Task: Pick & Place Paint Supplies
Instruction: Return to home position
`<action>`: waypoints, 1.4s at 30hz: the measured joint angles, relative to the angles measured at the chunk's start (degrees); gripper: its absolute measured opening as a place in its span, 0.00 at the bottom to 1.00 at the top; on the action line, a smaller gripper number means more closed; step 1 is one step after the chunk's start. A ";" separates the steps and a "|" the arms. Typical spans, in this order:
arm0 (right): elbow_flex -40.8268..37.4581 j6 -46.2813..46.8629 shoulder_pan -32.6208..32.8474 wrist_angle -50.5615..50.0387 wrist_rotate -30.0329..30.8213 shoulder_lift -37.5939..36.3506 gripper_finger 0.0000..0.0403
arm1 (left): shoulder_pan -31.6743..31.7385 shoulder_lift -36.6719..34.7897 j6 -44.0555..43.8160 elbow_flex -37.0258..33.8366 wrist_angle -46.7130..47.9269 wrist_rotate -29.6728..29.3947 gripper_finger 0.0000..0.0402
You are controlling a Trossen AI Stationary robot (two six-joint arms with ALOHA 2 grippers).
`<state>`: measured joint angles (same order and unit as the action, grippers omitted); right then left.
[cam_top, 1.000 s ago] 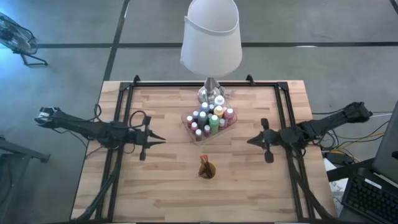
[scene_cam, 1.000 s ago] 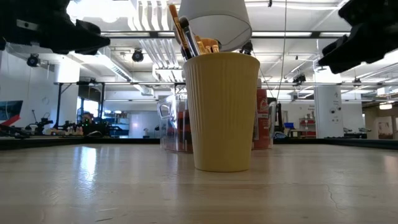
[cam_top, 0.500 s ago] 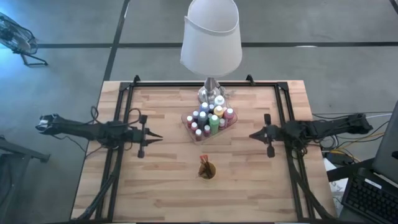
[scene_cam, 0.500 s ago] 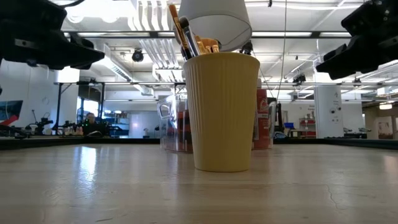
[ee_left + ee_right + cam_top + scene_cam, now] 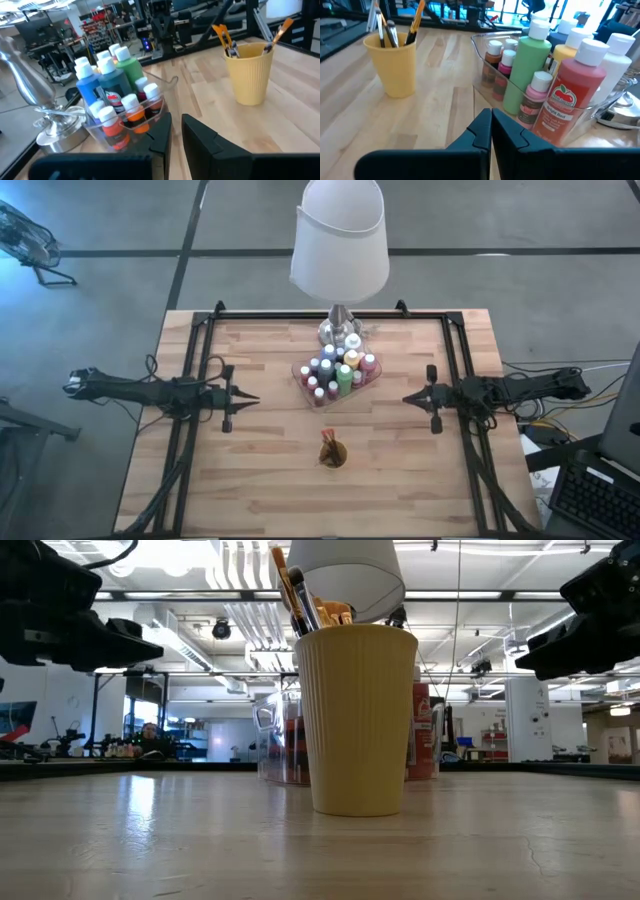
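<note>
From above, the paint bottles (image 5: 337, 372) stand packed in the clear tray (image 5: 300, 376) at table centre, and the brushes (image 5: 327, 440) stand upright in the yellow cup (image 5: 333, 454) nearer the front. The left gripper (image 5: 246, 397) and right gripper (image 5: 408, 397) point inward from opposite sides, well apart from the tray and about equally far. At table height, the 2 grippers hang raised on either side of the cup. The left wrist view shows its fingers a narrow slit apart, empty. The right wrist view shows its fingers pressed together, empty. Nothing seems left to fetch.
</note>
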<state>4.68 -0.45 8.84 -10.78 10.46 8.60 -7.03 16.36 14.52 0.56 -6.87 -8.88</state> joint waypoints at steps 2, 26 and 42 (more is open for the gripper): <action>-0.21 -0.97 0.00 -0.09 0.00 0.05 0.02 | 0.00 -0.02 0.00 -0.02 0.71 0.00 0.12; -0.21 -1.07 0.00 0.19 0.02 0.54 0.02 | -0.02 0.00 0.02 -0.11 1.39 0.01 0.12; -0.21 -1.09 0.00 0.19 0.03 0.54 0.02 | -0.02 0.00 0.04 -0.17 1.37 0.02 0.12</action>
<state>4.47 -1.54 8.84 -10.59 10.49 9.15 -7.05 16.36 14.56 0.38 -5.50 -8.86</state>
